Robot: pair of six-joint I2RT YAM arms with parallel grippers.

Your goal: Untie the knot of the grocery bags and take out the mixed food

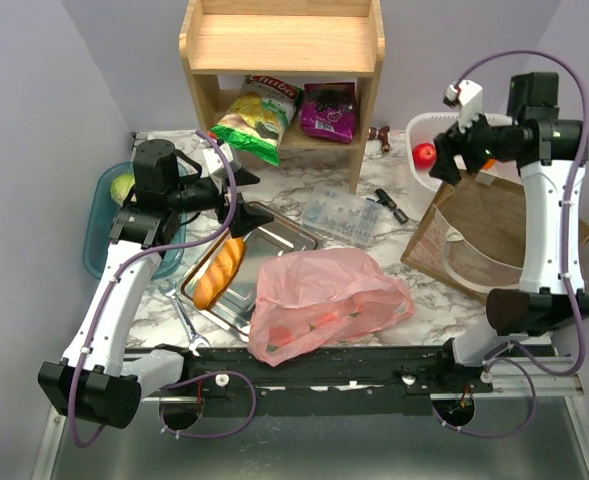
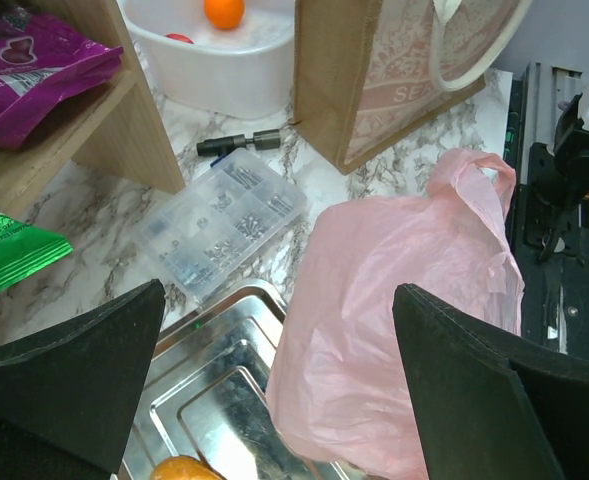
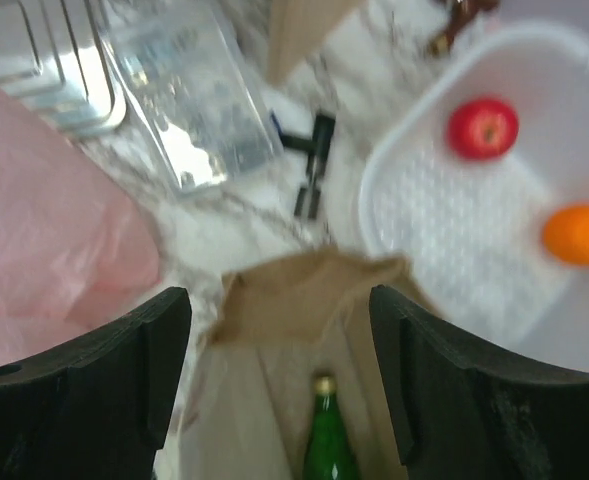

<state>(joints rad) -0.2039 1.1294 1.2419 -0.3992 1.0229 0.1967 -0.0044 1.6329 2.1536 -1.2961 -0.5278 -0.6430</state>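
The pink grocery bag (image 1: 324, 300) lies slumped on the marble table in front of the steel tray (image 1: 279, 240), with red shapes showing through it. In the left wrist view the grocery bag (image 2: 394, 330) has a loose handle loop (image 2: 474, 180); I see no tied knot. My left gripper (image 1: 232, 188) is open and empty above the tray's far end, its jaws wide apart (image 2: 279, 300). My right gripper (image 1: 446, 158) is open and empty, high over the brown paper bag (image 3: 304, 290) and a green bottle (image 3: 329, 440) inside it (image 3: 276, 310).
A bread loaf (image 1: 219, 272) lies in the tray. A white tub (image 3: 424, 250) holds a red apple (image 3: 482, 127) and an orange (image 3: 578, 233). The wooden shelf (image 1: 279, 50) holds a crisp packet (image 1: 254, 120) and a purple packet (image 1: 329, 110). A clear parts box (image 1: 339, 215) and a blue bin with a cabbage (image 1: 122, 185) stand nearby.
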